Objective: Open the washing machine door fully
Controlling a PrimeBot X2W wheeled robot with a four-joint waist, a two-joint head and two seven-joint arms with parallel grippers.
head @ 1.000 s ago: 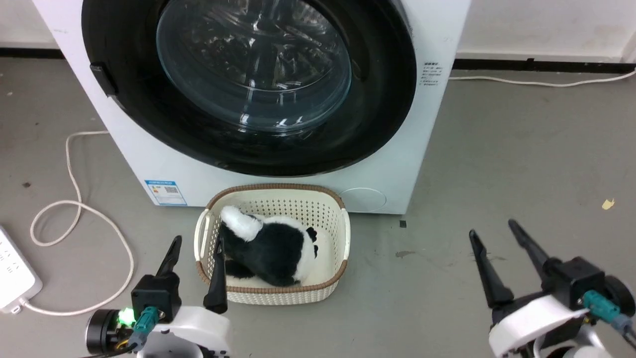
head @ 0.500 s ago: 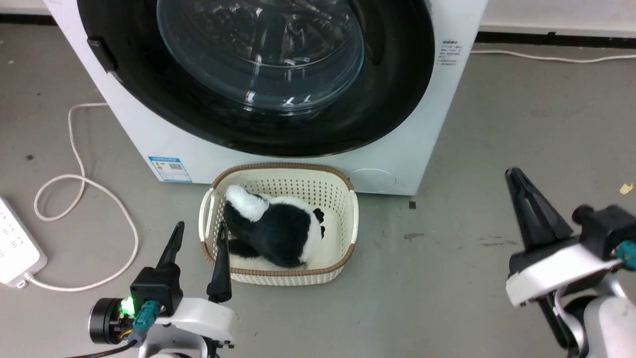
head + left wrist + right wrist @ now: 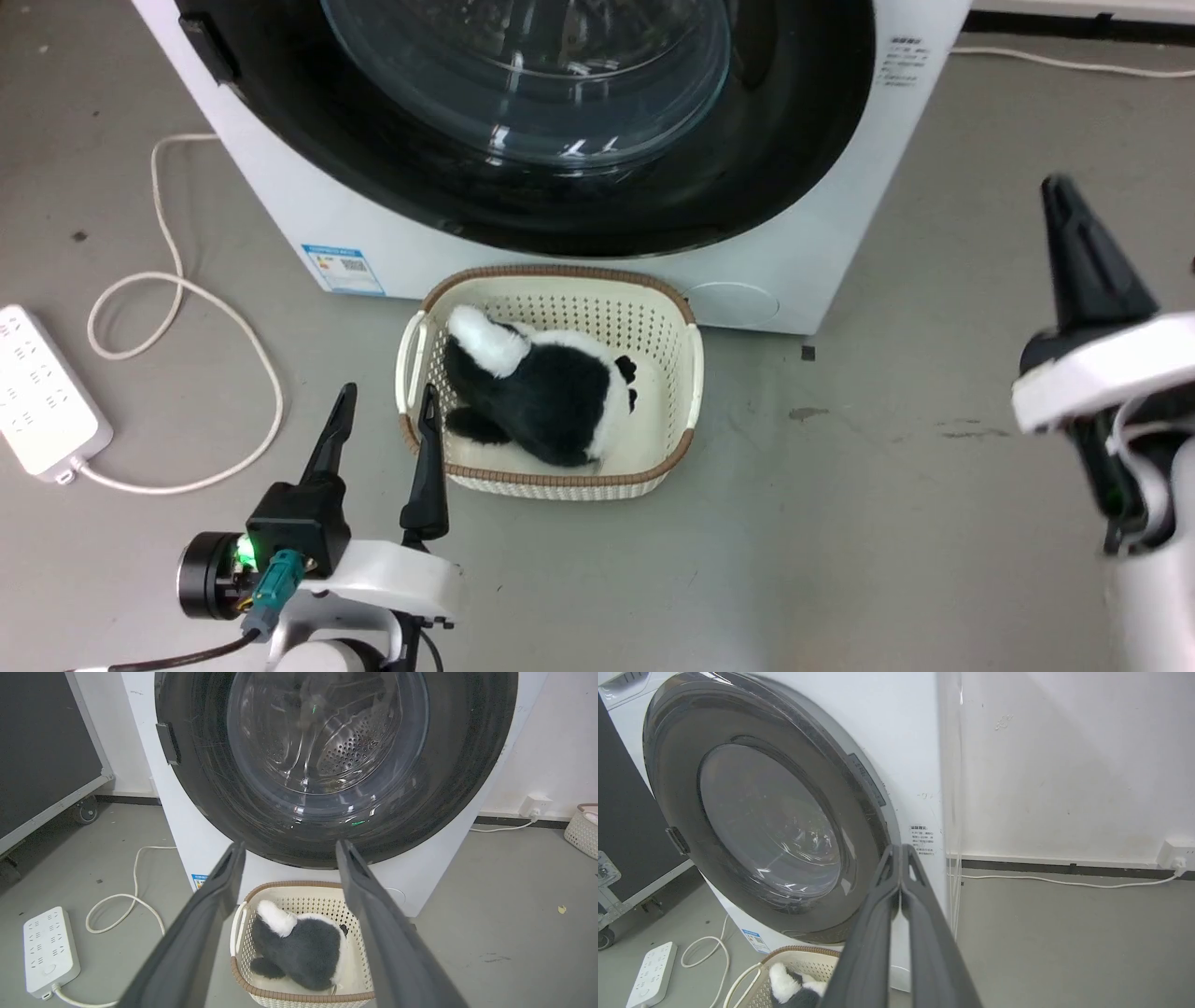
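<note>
The washing machine door [image 3: 775, 159] is a big glossy black ring around a bulging glass bowl [image 3: 532, 84], lying flat and closed against the white machine front. A small black tab [image 3: 210, 47] sits on its left rim. The left wrist view faces the door [image 3: 448, 765] head on, and the right wrist view sees the door [image 3: 677, 765] at a slant. My left gripper [image 3: 388, 392] is open low over the floor, well short of the door, its tips [image 3: 290, 843] empty. My right gripper [image 3: 1060, 191] is shut on nothing, raised at the machine's right, tips [image 3: 901, 848] touching.
A cream basket [image 3: 686, 392] holding a black-and-white plush toy [image 3: 551, 392] stands on the floor just in front of the machine. A white power strip [image 3: 42, 387] and looped cable [image 3: 168, 280] lie left. A round white cap [image 3: 733, 303] is low on the machine. A black wheeled case [image 3: 46, 742] stands left.
My right gripper has shut its fingers and risen up the view beside the machine's right edge. The head camera has shifted, so the scene sits differently. The left gripper stays open.
</note>
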